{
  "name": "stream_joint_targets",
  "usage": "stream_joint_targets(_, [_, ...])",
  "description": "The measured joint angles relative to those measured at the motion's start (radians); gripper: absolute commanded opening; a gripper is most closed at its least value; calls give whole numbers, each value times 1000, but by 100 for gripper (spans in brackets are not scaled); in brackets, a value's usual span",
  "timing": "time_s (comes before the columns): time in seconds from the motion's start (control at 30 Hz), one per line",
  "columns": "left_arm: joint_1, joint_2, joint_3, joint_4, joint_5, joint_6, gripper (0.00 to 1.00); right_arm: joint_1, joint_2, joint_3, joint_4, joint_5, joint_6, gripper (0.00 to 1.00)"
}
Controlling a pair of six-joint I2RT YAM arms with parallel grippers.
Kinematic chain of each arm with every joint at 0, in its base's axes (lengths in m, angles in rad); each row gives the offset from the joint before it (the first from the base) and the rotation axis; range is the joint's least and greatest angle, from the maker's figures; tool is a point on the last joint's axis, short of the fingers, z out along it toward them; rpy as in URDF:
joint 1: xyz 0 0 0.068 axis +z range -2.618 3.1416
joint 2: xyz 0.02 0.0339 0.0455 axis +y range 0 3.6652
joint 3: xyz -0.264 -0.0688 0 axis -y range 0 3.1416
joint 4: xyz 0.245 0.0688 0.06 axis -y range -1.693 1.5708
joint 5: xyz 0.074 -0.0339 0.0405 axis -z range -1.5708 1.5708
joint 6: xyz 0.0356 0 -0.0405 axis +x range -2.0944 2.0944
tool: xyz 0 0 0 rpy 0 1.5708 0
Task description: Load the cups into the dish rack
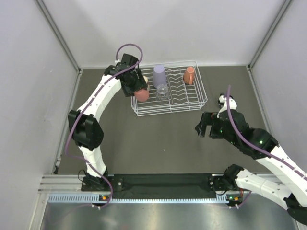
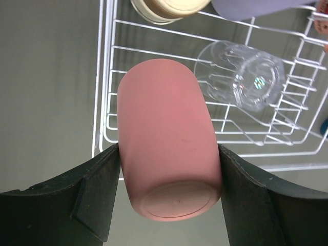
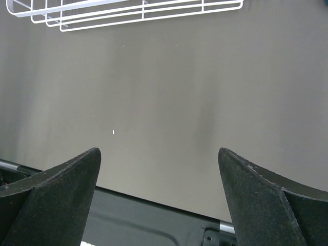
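Note:
My left gripper [image 2: 169, 177] is shut on the plain pink tumbler [image 2: 166, 138], its base toward the camera. It hangs over the white wire dish rack's [image 2: 105, 77] near-left corner. In the top view the left gripper [image 1: 138, 89] holds this tumbler [image 1: 141, 95] at the rack's [image 1: 201, 100] left side. Inside the rack are an upturned lavender tumbler [image 1: 159, 75], a shiny see-through cup [image 1: 162, 92] upside down and a salmon-pink mug [image 1: 189, 75]. The dark blue mug is not clearly visible. My right gripper [image 1: 201, 128] is open and empty over bare table.
In the left wrist view a cream-rimmed round thing [image 2: 166, 7] sits at the rack's far-left corner, beside the lavender tumbler [image 2: 256, 7] and the see-through cup [image 2: 246, 77]. The right wrist view shows the right gripper [image 3: 159, 151], the rack's edge [image 3: 128, 13] and the dark base rail [image 3: 143, 220]. Grey walls enclose the table.

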Motion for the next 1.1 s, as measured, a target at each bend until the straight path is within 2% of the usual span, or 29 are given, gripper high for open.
stream_joint_targets(0.37, [3,150,48,-13,-23,-82,0,-6,-12,0,-7,7,-8,96])
stream_joint_targets(0.9, [3,236,60,-21,-19,-72,0,-8,9,-26,-13,0,2,96])
stream_joint_targets(1.1, [4,259,87,-32,-3,-24,4,-8,10,-39,-4,-16,11,96])
